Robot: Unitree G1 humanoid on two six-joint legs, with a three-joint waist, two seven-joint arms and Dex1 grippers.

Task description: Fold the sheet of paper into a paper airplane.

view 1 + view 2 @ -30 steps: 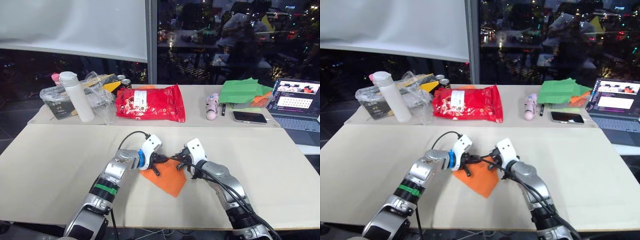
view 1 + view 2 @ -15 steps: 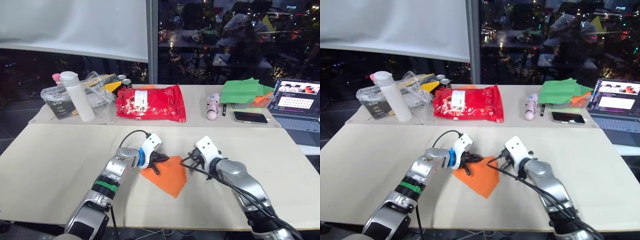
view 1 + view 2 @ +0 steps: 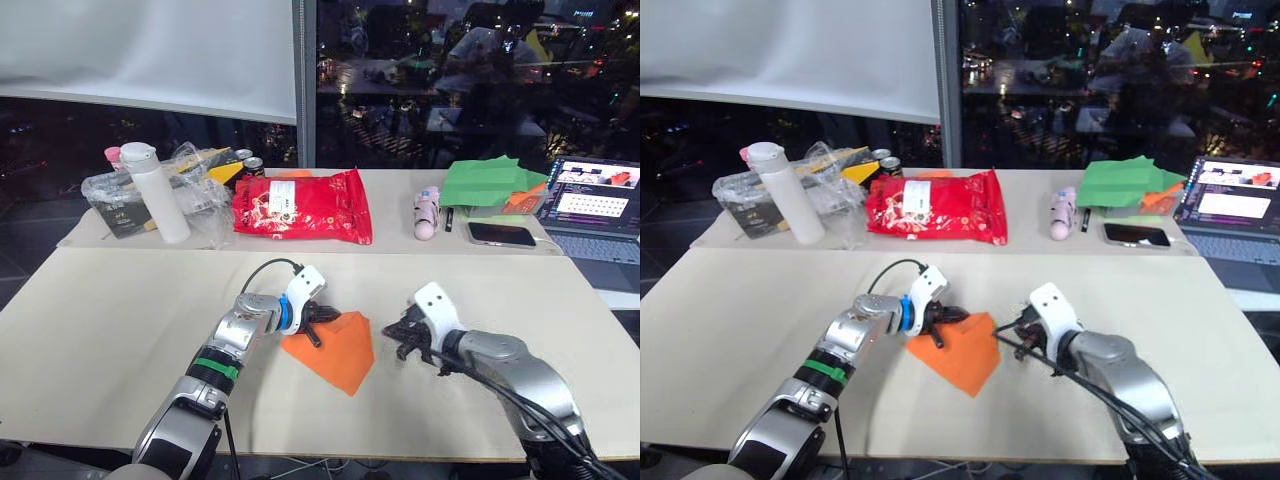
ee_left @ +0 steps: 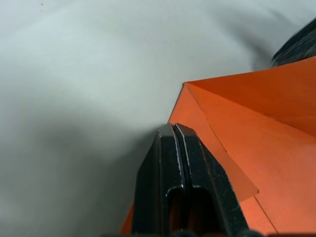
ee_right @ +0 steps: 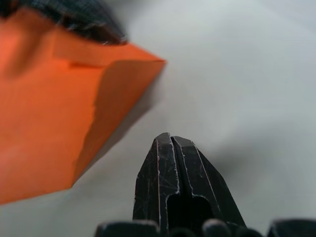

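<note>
1. Sheet of paper [image 3: 335,347], orange, creased into a pointed wedge, lies flat on the tabletop [image 3: 110,330] between my two arms, near the middle.
2. My left gripper [image 3: 318,322]: fingers pressed together, tips resting on the paper's left corner.
3. My right gripper [image 3: 402,331]: fingers pressed together, holding nothing, just beside the paper's right edge, not touching.

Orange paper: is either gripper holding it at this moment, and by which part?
Neither holds it. The left gripper, shut, rests on the sheet of paper near its upper left edge; the right gripper, shut, sits apart from it.
</note>
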